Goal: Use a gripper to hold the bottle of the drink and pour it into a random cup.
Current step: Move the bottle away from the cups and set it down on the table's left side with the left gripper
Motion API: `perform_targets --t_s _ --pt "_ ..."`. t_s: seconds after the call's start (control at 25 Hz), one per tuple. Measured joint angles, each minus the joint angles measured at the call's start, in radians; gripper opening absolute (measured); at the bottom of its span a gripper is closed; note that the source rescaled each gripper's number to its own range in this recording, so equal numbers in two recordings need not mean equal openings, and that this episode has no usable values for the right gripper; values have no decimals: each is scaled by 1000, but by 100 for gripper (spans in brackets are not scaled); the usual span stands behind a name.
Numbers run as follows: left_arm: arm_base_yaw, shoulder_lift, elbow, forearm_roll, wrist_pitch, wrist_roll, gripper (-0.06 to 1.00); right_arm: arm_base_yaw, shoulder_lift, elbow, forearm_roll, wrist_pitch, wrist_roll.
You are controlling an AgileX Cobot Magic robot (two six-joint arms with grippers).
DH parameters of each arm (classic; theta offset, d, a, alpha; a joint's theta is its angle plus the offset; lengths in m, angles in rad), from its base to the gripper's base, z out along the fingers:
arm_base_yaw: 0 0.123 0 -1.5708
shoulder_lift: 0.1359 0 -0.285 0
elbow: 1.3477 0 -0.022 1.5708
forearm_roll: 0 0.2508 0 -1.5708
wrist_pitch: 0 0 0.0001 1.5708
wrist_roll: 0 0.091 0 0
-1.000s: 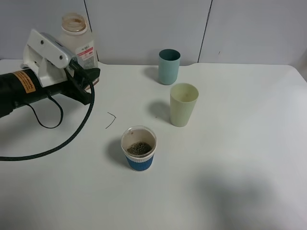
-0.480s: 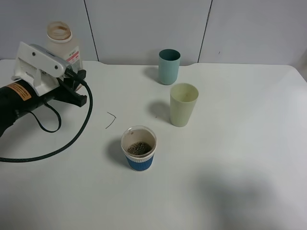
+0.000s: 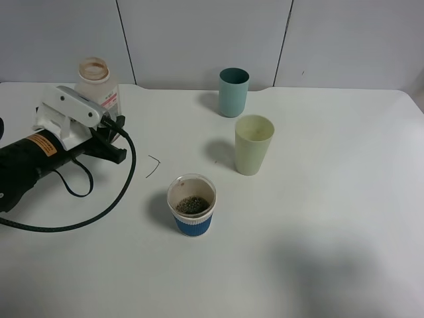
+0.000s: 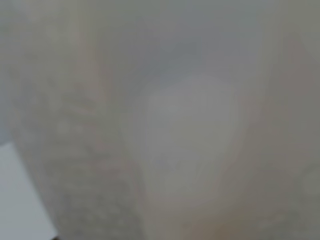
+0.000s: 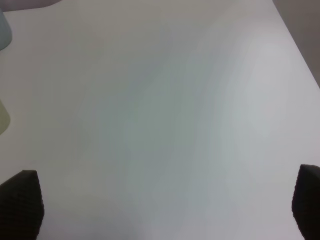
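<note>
Bottle [image 3: 98, 85] now lower and rightward, clenched in left hand [image 3: 109, 126], above table [image 3: 318, 199].

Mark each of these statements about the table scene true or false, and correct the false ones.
1. The bottle has no cap. True.
2. The left gripper is at the bottle, its jaws shut on it. True.
3. The blue cup is empty. False: there is dark stuff in its bottom.
4. The teal cup lies on its side. False: it stands upright.
5. The green cup stands between the teal cup and the blue one. True.
6. The right gripper holds a cup. False: its jaws are open over bare table.
</note>
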Motion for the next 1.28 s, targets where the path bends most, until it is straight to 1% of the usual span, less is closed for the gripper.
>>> perform_targets --t_s 0.28,0.68,1.0,1.28 --pt "0 138 0 6 -1 -72 0 0 0 0 0 0 0" --pt "0 152 -1 22 -8 -73 0 0 0 0 0 0 0" --pt "0 152 -58 26 -9 -80 0 0 0 0 0 0 0" --pt "0 175 -71 27 -15 -88 0 0 0 0 0 0 0"
